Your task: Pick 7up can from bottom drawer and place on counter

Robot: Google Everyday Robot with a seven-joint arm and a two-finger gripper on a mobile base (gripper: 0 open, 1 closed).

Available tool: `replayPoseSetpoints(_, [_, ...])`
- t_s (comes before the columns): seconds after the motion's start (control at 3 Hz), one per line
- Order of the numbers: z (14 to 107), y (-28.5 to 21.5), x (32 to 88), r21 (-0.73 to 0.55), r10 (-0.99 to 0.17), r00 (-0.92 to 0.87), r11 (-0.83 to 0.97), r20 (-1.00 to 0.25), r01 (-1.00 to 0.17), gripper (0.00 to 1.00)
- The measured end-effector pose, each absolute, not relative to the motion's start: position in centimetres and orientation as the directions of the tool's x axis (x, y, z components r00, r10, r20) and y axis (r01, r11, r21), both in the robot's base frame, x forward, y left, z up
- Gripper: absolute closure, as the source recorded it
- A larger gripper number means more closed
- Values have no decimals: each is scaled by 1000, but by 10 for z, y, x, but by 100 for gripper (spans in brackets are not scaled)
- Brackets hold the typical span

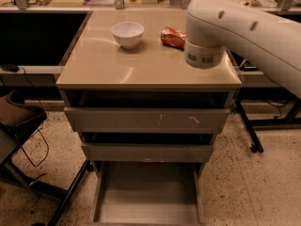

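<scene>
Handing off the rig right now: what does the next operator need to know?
The gripper is out of view; only the arm shows, stretched over the right side of the counter.
The 7up can is not visible anywhere. The bottom drawer stands open, with no can on the floor that shows.
A white bowl and an orange-red can sit on the counter.
Done: drawer open. Left: find the 7up can, grasp it, place it on the counter.

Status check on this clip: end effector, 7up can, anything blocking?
No end effector in view; only the arm shows, over the counter, right side. The bottom drawer open, no 7up can visible in it. Nothing blocking the drawer.
</scene>
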State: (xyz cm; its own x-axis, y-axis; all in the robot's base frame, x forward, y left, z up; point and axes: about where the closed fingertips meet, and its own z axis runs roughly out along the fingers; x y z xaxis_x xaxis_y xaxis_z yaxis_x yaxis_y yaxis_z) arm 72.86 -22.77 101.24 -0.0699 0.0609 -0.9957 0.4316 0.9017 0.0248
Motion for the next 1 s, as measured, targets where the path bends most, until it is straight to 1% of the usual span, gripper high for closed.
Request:
replayPoseSetpoints(0.33, [1040, -231, 744, 32, 35, 2, 891, -999, 453, 100])
replayPoseSetpoints(0.67, [1024, -232, 738, 17, 33, -27, 885, -999, 466, 100])
replayPoseSetpoints(1.0, [989, -228, 739, -22, 42, -126, 885, -991, 465, 100])
